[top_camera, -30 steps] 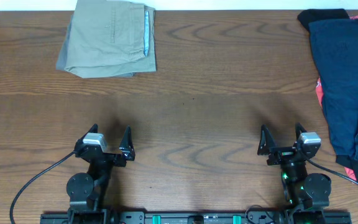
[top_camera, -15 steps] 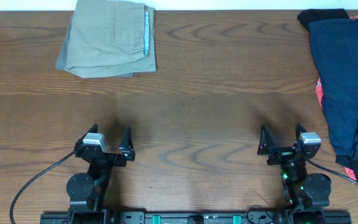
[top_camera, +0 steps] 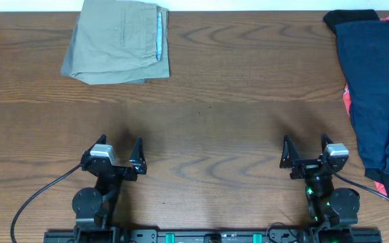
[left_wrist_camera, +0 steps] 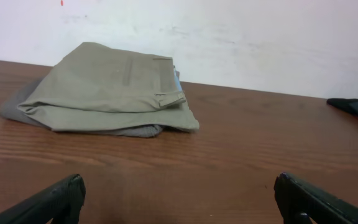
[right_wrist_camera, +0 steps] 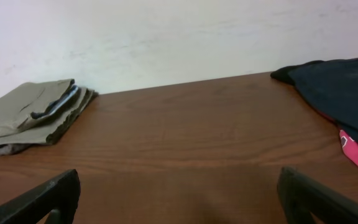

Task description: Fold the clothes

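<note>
Green shorts (top_camera: 117, 42) lie folded near the table's (top_camera: 215, 101) far left corner. More clothes (top_camera: 377, 94) are piled at the right edge. The left gripper (top_camera: 119, 145) and right gripper (top_camera: 305, 145) sit by the near edge, both spread wide.

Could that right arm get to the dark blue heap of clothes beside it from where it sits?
Probably yes. The navy heap lies close on the right arm's outer side with only bare table between, and its jaws stand open and empty. The heap's far end might be a stretch.
</note>
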